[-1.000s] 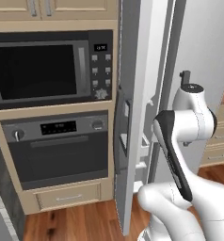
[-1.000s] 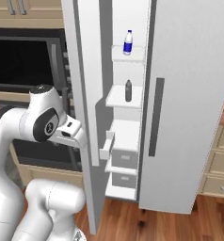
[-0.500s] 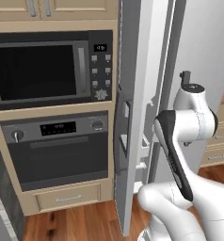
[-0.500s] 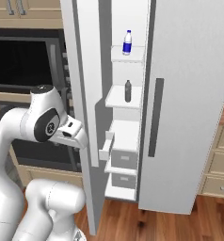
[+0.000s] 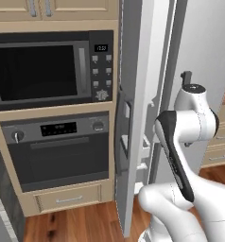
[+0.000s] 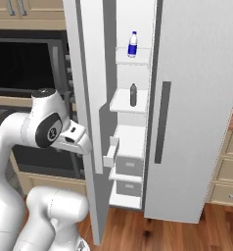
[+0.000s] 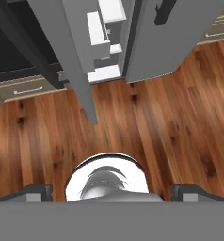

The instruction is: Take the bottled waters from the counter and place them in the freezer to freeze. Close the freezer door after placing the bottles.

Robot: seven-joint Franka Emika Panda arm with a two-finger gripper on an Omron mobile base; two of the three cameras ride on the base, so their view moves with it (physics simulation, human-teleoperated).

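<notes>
Blue-labelled bottle (image 6: 132,44): upright on upper freezer (image 6: 132,105) shelf; label text illegible.
Greyish bottle (image 6: 133,95): shelf below.
Tool (image 7: 111,192): released, jaws wide, pointing at wood floor (image 7: 170,127).
Freezer door (image 6: 89,98): open.

I'm seeing a black microwave (image 5: 48,71) sitting above a black oven (image 5: 57,151) in beige cabinets (image 5: 67,198), over a wood floor (image 7: 170,127).
</notes>
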